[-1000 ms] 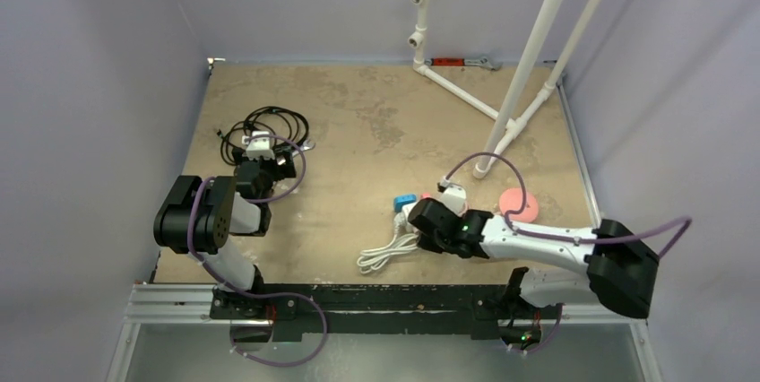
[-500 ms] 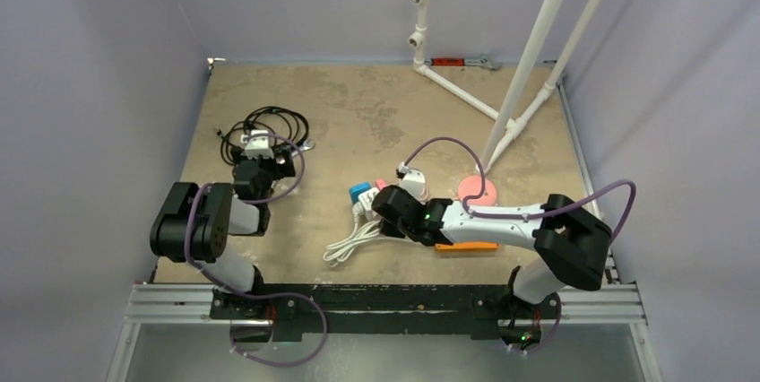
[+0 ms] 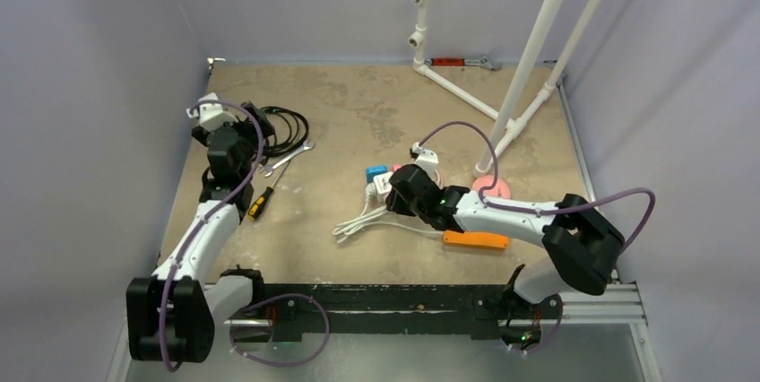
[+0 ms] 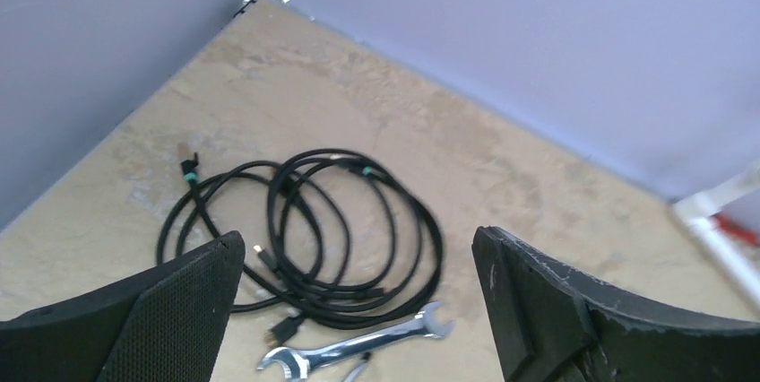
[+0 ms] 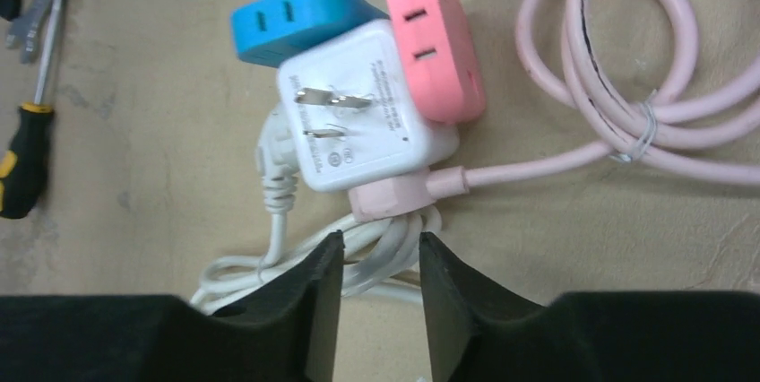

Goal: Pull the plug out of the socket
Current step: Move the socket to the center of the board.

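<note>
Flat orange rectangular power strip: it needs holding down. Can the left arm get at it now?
Probably not easily: the orange power strip lies right of centre, alongside the right arm, which crowds it; the open left gripper is far left.

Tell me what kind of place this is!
Probably a robot test booth: plain lilac walls box in a worn tan tabletop, with a white plastic pipe frame and practice bits like a flat orange power strip.

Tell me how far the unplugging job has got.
Not done yet: the white cube adapter, plugs still in it, lies with bare prongs, apart from the orange power strip. In hand: nothing held; the right gripper is open over the white cable beside the adapter, the left gripper open above a black cable coil. Left: seemingly pulling a plug off the adapter.
</note>
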`<control>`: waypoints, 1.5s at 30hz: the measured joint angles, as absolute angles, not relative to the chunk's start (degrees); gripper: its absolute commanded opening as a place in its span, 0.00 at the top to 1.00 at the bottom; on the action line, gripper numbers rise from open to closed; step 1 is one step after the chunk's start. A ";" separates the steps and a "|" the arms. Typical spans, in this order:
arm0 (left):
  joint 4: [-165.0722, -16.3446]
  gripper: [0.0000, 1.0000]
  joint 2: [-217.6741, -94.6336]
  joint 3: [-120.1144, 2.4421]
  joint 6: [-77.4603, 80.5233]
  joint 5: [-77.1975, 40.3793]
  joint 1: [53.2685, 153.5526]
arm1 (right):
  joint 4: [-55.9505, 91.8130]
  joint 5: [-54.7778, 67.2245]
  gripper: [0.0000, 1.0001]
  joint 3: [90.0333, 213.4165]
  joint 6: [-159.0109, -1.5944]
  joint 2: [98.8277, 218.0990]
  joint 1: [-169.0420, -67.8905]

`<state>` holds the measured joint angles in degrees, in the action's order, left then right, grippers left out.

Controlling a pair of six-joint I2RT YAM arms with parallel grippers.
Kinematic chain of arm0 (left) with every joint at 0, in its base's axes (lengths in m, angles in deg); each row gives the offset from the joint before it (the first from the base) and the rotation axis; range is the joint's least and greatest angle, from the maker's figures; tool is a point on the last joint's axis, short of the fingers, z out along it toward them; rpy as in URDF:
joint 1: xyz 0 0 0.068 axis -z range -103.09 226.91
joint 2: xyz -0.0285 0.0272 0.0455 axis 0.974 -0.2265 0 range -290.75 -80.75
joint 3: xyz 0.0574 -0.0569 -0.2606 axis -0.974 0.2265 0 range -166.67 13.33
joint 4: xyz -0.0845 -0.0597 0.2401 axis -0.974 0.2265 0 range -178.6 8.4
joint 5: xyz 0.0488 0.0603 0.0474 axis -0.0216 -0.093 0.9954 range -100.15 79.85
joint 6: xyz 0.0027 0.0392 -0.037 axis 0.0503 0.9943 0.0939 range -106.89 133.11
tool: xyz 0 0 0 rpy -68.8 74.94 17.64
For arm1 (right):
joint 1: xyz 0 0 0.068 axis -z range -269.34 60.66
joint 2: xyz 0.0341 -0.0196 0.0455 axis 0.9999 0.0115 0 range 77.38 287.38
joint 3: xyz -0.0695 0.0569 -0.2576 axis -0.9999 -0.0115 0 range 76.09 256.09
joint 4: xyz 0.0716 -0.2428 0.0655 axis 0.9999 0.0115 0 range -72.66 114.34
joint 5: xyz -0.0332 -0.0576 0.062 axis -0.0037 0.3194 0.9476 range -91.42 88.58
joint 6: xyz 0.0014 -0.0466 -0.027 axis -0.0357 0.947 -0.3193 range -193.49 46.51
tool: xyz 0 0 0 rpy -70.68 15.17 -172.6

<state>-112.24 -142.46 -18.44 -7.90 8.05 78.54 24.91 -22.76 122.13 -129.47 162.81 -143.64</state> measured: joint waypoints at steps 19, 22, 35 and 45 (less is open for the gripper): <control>-76.55 0.01 -143.68 -44.07 -13.72 -30.44 86.82 | 23.25 -22.61 0.01 116.45 -112.34 144.30 -143.27; -76.59 0.01 -146.88 -44.51 -12.23 -33.37 94.91 | 22.51 -18.87 0.03 116.62 -109.89 145.41 -139.69; -80.33 0.01 -164.01 -39.79 -12.95 -35.86 104.81 | 21.24 -12.14 0.21 128.19 -101.43 160.43 -129.87; -81.32 0.01 -166.66 -38.30 -13.24 -32.63 105.34 | 20.93 -12.95 0.29 128.80 -99.99 163.44 -129.85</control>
